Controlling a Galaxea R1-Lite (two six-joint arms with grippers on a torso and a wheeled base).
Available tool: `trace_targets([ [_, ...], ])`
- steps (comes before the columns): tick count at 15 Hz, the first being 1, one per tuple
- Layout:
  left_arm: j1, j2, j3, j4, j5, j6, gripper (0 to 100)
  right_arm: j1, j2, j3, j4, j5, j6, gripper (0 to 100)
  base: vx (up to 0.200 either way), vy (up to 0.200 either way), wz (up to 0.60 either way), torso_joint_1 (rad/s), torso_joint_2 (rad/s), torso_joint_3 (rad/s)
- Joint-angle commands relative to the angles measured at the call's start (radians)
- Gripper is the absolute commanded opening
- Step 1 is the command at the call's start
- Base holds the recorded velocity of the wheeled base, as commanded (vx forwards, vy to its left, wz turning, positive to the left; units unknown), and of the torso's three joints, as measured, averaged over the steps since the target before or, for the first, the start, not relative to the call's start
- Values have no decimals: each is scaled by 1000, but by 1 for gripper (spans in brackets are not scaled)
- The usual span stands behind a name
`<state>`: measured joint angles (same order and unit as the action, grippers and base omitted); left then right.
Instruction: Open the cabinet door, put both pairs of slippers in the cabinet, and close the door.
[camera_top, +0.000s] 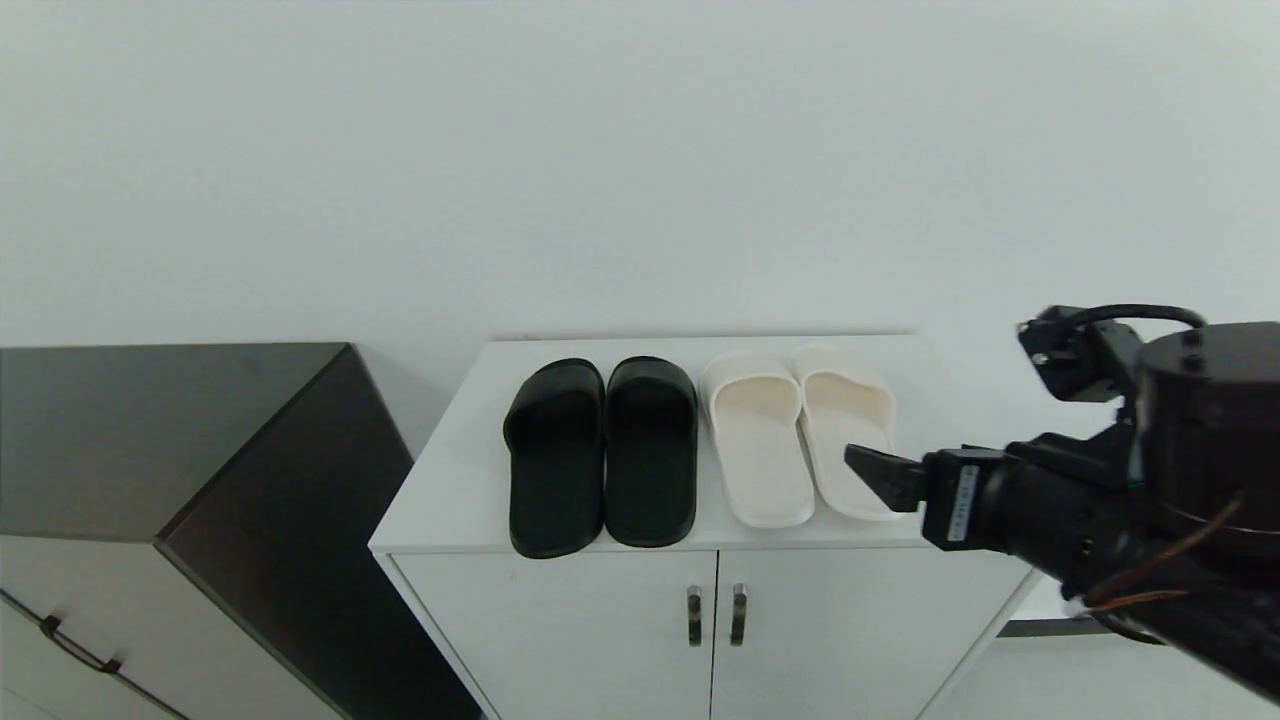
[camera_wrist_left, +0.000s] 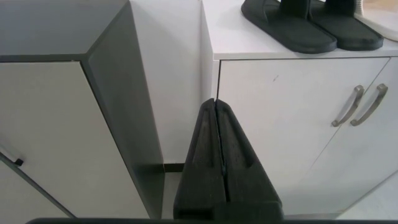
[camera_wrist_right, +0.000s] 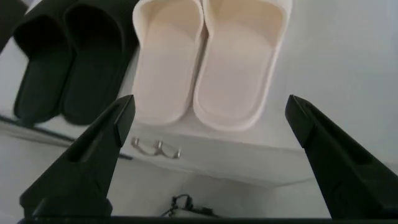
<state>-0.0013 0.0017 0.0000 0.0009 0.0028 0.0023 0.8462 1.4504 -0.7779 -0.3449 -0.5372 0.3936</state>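
A pair of black slippers (camera_top: 600, 452) and a pair of white slippers (camera_top: 797, 432) lie side by side on top of the white cabinet (camera_top: 455, 480). Its two doors are closed, with metal handles (camera_top: 716, 614) at the middle. My right gripper (camera_top: 880, 472) hovers at the front right of the top, just in front of the white slippers (camera_wrist_right: 211, 56), open (camera_wrist_right: 211, 115) with nothing between its fingers. My left gripper (camera_wrist_left: 215, 102) is shut and empty, low beside the cabinet's left door (camera_wrist_left: 280, 124), left of the handles (camera_wrist_left: 359, 104).
A taller dark-topped cabinet (camera_top: 180, 440) stands close on the left of the white one, with a narrow gap (camera_wrist_left: 168, 93) between them. A plain white wall runs behind both. There is open floor to the right of the white cabinet.
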Motion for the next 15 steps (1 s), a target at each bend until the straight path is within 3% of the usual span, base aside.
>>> trace_targets([
  [1, 0, 0, 0, 1, 0, -1, 0, 10, 208, -54, -108, -50, -6, 100, 0, 0, 0, 0, 0, 0],
  [3, 0, 0, 0, 1, 0, -1, 0, -4, 297, -86, -207, -52, -50, 100, 0, 0, 0, 0, 0, 0],
  [10, 0, 0, 0, 1, -1, -1, 0, -79, 502, -264, -253, -76, -134, 100, 0, 0, 0, 0, 0, 0],
  [15, 0, 0, 0, 1, -1, -1, 0, -133, 587, -316, -378, -40, -226, 100, 0, 0, 0, 0, 0, 0],
])
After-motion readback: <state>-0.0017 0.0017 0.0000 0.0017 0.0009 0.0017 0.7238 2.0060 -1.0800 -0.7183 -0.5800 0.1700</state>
